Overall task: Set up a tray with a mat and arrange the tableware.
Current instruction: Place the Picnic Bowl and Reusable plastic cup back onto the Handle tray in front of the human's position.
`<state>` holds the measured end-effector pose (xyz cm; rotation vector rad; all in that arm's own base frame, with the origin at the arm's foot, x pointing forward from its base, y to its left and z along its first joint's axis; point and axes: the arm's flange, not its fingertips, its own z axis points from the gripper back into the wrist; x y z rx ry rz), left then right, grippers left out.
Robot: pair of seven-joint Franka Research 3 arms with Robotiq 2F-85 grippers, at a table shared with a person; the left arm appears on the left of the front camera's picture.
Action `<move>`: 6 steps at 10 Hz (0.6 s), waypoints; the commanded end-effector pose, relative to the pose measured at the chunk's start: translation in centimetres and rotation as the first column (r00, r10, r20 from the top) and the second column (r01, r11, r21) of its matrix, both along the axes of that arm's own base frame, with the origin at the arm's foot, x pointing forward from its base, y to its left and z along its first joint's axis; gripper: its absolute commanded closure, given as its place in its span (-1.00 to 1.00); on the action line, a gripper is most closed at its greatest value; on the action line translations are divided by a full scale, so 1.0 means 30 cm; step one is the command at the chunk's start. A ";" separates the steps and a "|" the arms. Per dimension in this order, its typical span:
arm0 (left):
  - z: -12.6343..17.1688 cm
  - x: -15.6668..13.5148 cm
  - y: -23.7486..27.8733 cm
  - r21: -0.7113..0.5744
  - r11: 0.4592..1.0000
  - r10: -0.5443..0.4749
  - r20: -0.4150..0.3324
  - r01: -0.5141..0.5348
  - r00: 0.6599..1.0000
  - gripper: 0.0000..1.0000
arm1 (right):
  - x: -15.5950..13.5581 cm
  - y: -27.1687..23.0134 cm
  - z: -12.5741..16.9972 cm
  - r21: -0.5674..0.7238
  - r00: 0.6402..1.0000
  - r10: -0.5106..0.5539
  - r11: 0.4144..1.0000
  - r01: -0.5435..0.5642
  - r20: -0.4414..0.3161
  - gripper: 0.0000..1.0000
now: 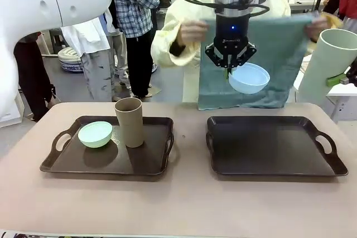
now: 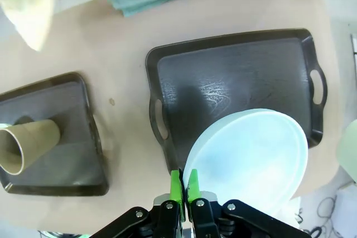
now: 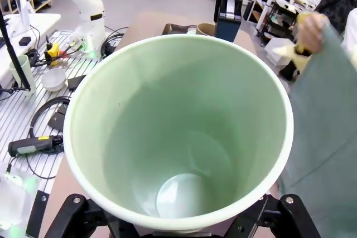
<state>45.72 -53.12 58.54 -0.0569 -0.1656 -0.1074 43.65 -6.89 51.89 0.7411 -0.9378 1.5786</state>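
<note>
While one tray (image 1: 56, 165) holds mint bowl (image 1: 95, 134) and brown tumbler (image 1: 129, 121), left fingers (image 2: 175, 188) pinch blue bowl (image 1: 249, 78), right fingers (image 1: 334, 79) clasp green tumbler (image 1: 330, 62).

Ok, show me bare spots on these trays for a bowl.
The right tray is bare handle to handle. On the left tray, the mint green bowl and brown tumbler crowd the back; its front strip is free.

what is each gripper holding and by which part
Left gripper pinches the light blue bowl by its rim; right gripper clasps the pale green cup around its side wall.
</note>
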 end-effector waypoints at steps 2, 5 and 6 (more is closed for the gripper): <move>0.012 0.007 -0.003 -0.007 1.000 -0.002 0.010 0.002 1.000 1.00 | -0.001 0.004 -0.005 -0.003 1.000 0.008 1.000 -0.008 0.014 0.53; 0.012 0.007 -0.003 -0.007 1.000 -0.002 0.010 0.002 1.000 1.00 | -0.001 0.004 -0.005 -0.003 1.000 0.008 1.000 -0.008 0.014 0.53; 0.012 0.007 -0.003 -0.007 1.000 -0.002 0.010 0.002 1.000 1.00 | -0.001 0.004 -0.005 -0.003 1.000 0.008 1.000 -0.008 0.014 0.53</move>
